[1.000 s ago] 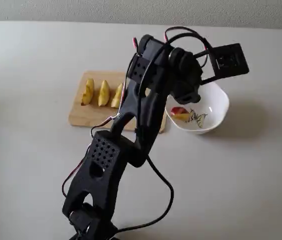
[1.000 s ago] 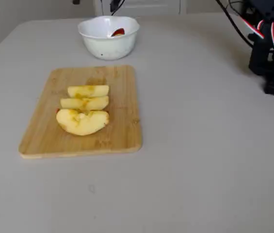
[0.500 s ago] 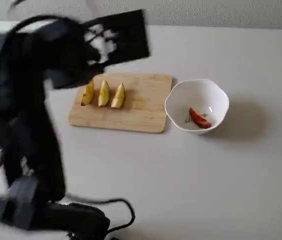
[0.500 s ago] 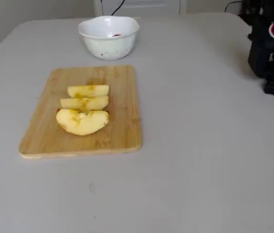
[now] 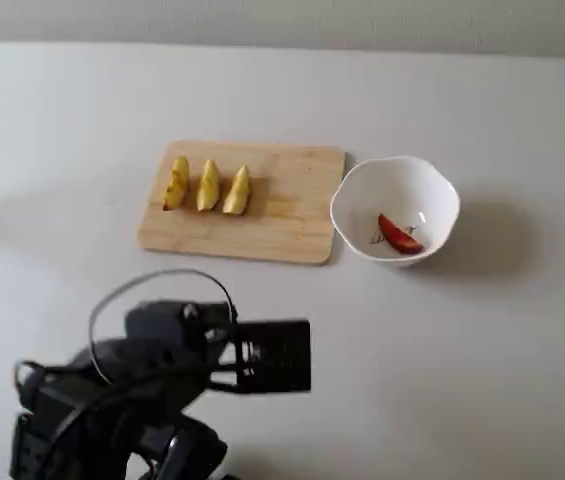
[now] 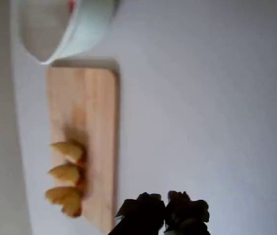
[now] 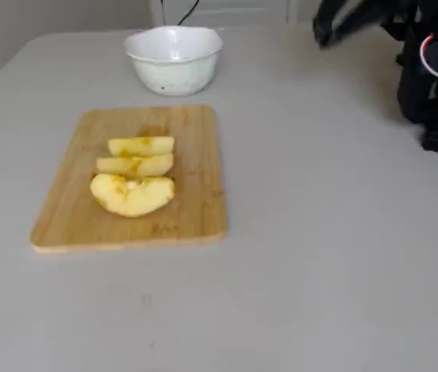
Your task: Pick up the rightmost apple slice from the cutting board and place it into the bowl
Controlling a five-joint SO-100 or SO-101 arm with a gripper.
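Observation:
The red-skinned apple slice [image 5: 399, 234] lies inside the white wavy-rimmed bowl [image 5: 402, 185], just right of the tan cutting board [image 5: 292, 200]. Three slimmer yellow wedges [image 5: 207, 187] stay on the board's left half. In the wrist view my gripper [image 6: 166, 210] is at the bottom edge, its dark fingertips pressed together and empty, off the board [image 6: 96, 112] over bare table. The bowl [image 6: 87, 27] is at the top, with a sliver of red [image 6: 71, 5] inside. In a fixed view the gripper [image 7: 323, 32] hangs right of the bowl [image 7: 174, 66], well above the table.
My arm [image 5: 142, 380] is folded back at the lower left of a fixed view, well short of the board. The arm's base with red and white wires [image 7: 436, 70] stands at the right edge. The grey table [image 5: 482, 360] surrounds everything.

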